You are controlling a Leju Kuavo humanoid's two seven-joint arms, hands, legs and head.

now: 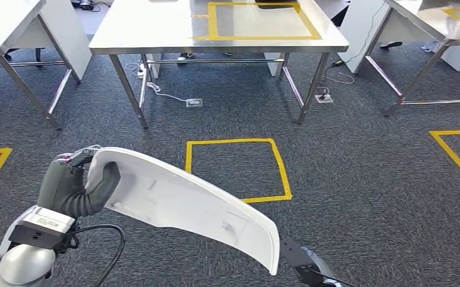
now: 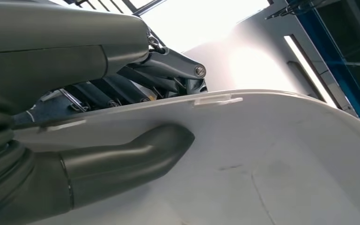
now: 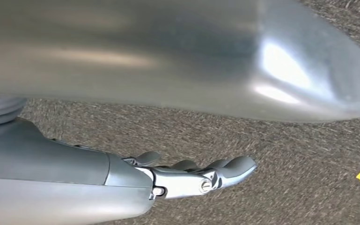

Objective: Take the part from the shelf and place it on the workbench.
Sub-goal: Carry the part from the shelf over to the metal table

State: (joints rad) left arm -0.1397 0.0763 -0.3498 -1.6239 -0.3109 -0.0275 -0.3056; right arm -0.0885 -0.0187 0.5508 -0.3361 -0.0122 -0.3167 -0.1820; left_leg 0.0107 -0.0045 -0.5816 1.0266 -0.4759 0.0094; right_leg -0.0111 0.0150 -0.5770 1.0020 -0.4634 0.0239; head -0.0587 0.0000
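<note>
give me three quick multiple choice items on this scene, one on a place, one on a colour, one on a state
1. Where is the white curved part?
A. on the steel workbench
B. in the left hand, above the carpet
C. on the floor inside the taped square

2. What colour is the tape outlining the square on the carpet?
A. yellow
B. red
C. blue

3. How is the right hand?
A. gripping the part
B. holding a cable
C. empty, fingers extended

Answers: 1 B, the left hand grips one end of the part, thumb across its inner face. 2 A, the floor tape is yellow. 3 C, the right wrist view shows it stretched out over the carpet, holding nothing.
</note>
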